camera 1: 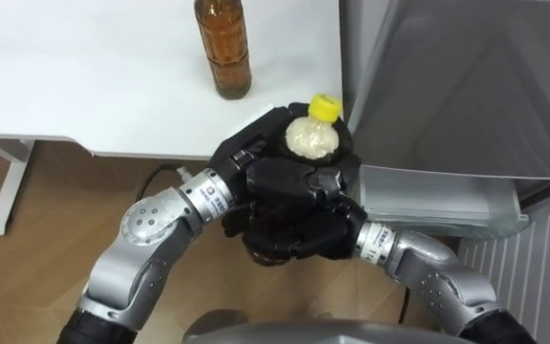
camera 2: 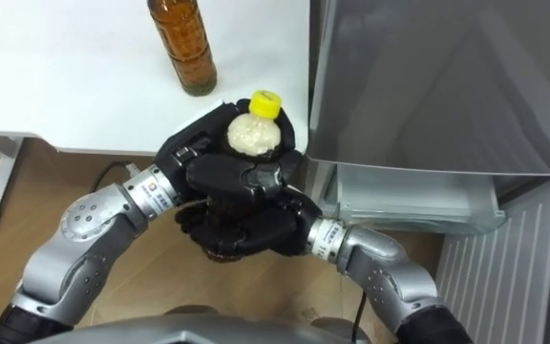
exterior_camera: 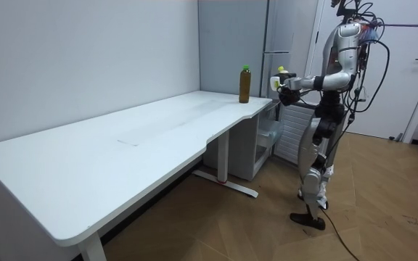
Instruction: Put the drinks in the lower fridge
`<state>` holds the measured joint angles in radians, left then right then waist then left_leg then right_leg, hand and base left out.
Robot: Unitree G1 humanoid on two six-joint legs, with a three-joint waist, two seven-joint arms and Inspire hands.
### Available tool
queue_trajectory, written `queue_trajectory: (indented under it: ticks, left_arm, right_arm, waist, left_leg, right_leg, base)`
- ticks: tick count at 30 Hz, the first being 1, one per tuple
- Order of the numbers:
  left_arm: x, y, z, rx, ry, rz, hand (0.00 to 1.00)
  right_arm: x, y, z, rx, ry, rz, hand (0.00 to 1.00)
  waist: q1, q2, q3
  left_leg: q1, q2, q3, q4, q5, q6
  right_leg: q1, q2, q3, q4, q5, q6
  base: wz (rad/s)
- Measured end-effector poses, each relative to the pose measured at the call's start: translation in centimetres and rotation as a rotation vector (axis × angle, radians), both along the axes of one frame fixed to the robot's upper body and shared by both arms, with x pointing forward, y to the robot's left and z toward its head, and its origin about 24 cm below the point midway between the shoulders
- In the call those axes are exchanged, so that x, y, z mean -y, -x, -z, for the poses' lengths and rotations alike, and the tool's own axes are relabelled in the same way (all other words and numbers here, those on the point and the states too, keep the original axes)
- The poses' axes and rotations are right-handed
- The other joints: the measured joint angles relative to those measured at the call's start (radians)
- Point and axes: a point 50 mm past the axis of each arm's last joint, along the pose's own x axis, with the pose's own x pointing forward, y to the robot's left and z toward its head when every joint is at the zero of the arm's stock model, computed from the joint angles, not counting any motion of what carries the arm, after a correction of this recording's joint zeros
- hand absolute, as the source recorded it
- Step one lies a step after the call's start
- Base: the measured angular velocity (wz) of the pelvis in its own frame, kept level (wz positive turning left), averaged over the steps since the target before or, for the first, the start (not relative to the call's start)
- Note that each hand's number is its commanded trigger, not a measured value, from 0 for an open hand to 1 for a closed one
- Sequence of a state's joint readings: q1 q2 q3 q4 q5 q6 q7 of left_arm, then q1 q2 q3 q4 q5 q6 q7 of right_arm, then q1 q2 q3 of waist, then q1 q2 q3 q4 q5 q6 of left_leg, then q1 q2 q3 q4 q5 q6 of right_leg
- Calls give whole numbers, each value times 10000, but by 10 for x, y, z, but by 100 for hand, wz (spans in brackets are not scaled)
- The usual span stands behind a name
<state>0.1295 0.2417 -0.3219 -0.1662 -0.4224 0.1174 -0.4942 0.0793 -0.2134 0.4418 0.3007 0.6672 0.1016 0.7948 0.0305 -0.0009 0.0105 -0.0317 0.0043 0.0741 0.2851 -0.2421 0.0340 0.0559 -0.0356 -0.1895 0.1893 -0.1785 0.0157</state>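
Yellow-capped bottle [camera 1: 314, 132]: cap, pale shoulder and dark brown base visible; body hidden inside the left hand [camera 1: 256, 162] and right hand [camera 1: 294, 234], both curled round it. Amber bottle [camera 1: 223, 53] on bench [camera 1: 84, 86]: neck and cap cut off by the eye views' upper edge. Fridge [camera 1: 447, 86]: lower interior hidden behind what looks like a door shelf [camera 1: 437, 205].
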Motion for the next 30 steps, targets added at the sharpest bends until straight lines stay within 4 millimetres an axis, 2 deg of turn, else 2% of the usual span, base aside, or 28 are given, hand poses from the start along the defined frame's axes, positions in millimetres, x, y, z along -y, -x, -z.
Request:
queue_trajectory:
  ticks: [1,2,3,4,5,6,7,24,30]
  left_arm:
    - [0,0,0,-15,28,-52,100]
    - [0,0,0,-42,90,-80,95]
    - [0,0,0,-51,115,-88,69]
    - [0,-1,0,-81,177,-143,60]
    - [0,-1,0,-85,200,-152,42]
    - [0,-1,0,-86,200,-154,16]
    - [-1,-1,0,-88,201,-160,0]
    - [-2,-2,-3,-56,573,-463,0]
    - [-3,-8,-10,192,766,-509,0]
  right_arm:
    - [0,0,0,27,-6,-1,100]
    - [0,0,0,58,-6,11,100]
    - [0,0,0,65,-3,18,100]
    - [0,0,-1,103,0,41,100]
    - [-1,0,-1,114,-3,52,100]
    - [-1,0,-1,113,-2,51,100]
    - [-1,0,-1,111,-2,52,100]
    - [-1,-1,-1,111,-104,111,100]
    - [-2,-1,-3,40,-447,262,100]
  waist:
    - [-3,4,2]
    - [-2,9,6]
    - [0,11,7]
    - [2,20,13]
    - [2,27,17]
    - [1,29,18]
    - [1,31,20]
    - [-11,-4,31]
    - [24,-23,40]
  left_leg:
    - [-4,-1,-8,-2,0,0]
    - [-8,-1,-19,-2,0,0]
    - [-9,-2,-23,-1,0,0]
    - [-12,-3,-29,1,0,0]
    - [-14,-6,-30,4,0,0]
    - [-14,-7,-30,5,0,0]
    - [-18,-11,-31,6,0,0]
    - [10,-12,-68,72,1,0]
    - [-5,5,-72,20,-1,-2]
  right_leg:
    - [0,1,-7,0,0,0]
    - [0,1,-19,2,0,0]
    - [1,1,-23,4,0,0]
    - [1,2,-29,5,0,0]
    - [1,1,-31,5,0,0]
    - [0,1,-31,4,0,0]
    - [-1,3,-29,4,0,0]
    - [-11,-1,-22,-6,0,0]
    - [0,5,-41,9,0,0]
  base:
    - [0]
    - [0]
    - [0]
    - [0]
    - [0]
    - [0]
    - [0]
    - [0]
    - [0]
